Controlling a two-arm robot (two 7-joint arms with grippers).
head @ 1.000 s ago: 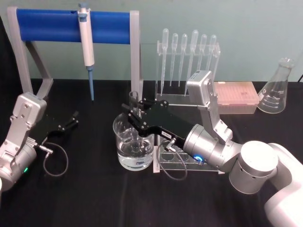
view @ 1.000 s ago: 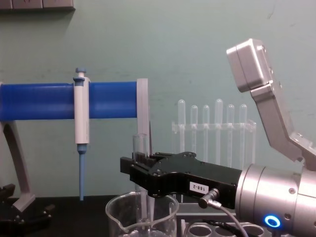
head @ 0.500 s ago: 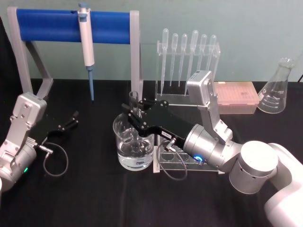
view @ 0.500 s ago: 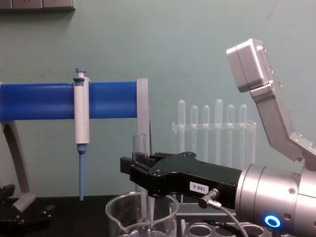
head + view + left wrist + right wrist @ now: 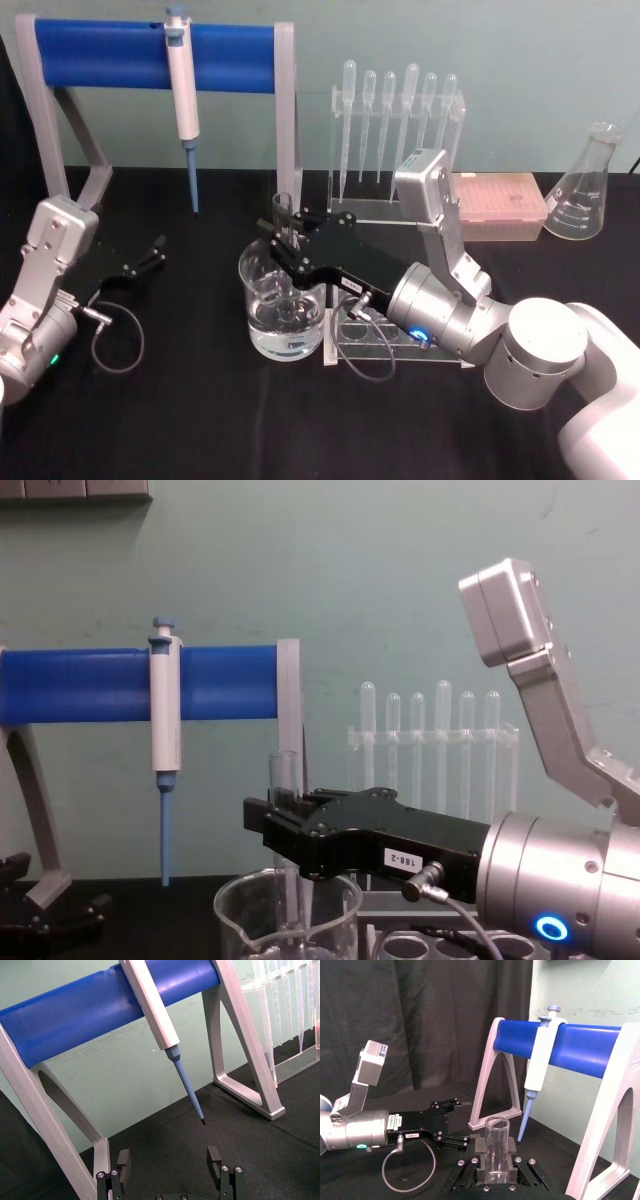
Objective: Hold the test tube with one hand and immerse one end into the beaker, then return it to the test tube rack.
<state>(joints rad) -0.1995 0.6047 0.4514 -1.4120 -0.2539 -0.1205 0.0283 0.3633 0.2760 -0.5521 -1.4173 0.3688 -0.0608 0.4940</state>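
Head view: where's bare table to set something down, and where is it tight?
Widest free patch: the table strip in front of the beaker and test tube rack. Smaller gap between the open left tool and the beaker. Crowded: centre, where the right tool holds the test tube in the beaker, rack alongside.

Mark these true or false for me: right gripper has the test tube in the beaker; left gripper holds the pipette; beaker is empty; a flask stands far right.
1. The right gripper is shut on the test tube, upright, its lower end inside the beaker. True.
2. The left gripper holds the pipette. False: it is open, low by the table on the left; the pipette hangs on the blue-barred stand.
3. The beaker is empty. False: it holds clear liquid.
4. An Erlenmeyer flask stands at the far right. True.
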